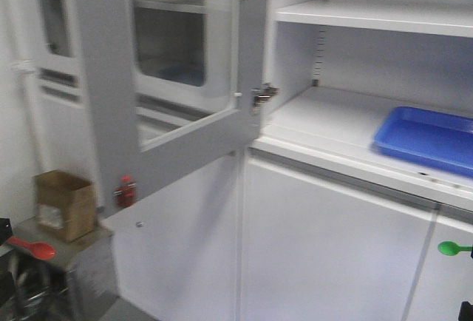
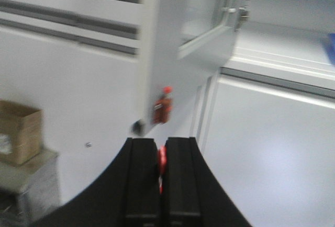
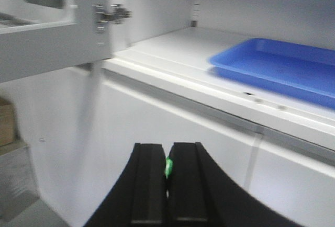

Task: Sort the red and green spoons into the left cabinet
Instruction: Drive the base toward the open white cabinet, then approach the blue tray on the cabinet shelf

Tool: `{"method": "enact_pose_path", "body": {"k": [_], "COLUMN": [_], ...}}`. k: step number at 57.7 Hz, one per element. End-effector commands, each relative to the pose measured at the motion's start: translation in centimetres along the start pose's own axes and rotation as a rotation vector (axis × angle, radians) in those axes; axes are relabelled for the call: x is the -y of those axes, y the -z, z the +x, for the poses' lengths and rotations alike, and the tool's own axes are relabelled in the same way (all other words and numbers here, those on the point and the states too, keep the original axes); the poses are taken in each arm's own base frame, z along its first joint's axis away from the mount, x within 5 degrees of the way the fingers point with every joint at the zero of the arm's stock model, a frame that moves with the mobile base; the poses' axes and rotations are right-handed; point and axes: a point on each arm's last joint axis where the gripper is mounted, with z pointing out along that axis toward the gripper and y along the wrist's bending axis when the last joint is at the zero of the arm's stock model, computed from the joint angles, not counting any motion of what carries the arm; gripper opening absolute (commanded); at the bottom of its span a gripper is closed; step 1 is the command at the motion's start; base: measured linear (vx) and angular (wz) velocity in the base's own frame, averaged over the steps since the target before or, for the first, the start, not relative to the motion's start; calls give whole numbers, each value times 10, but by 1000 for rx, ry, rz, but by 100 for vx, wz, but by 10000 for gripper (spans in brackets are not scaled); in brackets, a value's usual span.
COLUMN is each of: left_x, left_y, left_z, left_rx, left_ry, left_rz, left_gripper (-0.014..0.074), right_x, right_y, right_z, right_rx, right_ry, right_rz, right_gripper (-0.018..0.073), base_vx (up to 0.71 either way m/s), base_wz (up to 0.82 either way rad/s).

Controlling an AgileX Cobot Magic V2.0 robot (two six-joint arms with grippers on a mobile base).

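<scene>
The main risk is judged to lie with the open door (image 1: 185,136) of the left cabinet (image 1: 325,125). It hangs out across the left side of the opening, and the red spoon (image 1: 33,248) could be knocked askew or pulled from its grip if it is carried straight towards the shelf. A second risk is seen in the thin handles. Each is pinched by a narrow strip only, so a spoon may pivot or slip if it brushes the shelf's front edge. The rim of the blue tray (image 3: 277,62) could also catch a bowl that is brought in too low. All views are blurred, so fine clearances cannot be judged.

The left tool (image 2: 161,142) is clamped on the red spoon, a sliver of red showing between its pads. It is held low, pointing towards the door's lower corner, with a cardboard box (image 1: 65,203) off to its left. The right tool (image 3: 168,146) is closed on the green spoon (image 1: 454,248) and is held below shelf level, with the tray up and to its right. In the front view both spoons are seen low at opposite edges, well apart, neither yet in the cabinet.
</scene>
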Motion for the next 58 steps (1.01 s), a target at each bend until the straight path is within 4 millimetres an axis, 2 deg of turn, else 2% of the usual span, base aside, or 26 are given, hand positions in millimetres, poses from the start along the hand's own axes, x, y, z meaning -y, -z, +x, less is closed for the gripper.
{"method": "enact_pose_path", "body": {"k": [1,30,58], "left_x": [4,4,4], "left_y": [3,3,3], "left_z": [-18,-18,-18], "left_rx": [119,119,119], "left_ry": [4,4,4], "left_rz": [29,29,29], "left_gripper": [-6,-6,-6], "right_x": [-1,-1,-1], "right_y": [1,1,1], "right_z": [-20,-20,-20], "right_rx": [121,121,121], "right_ry": [6,6,6], "right_rz": [-10,-10,-10], "right_gripper": [-3,-3,-3], "base_vx": [17,14,15], "base_wz": [-64,-50,-24]}}
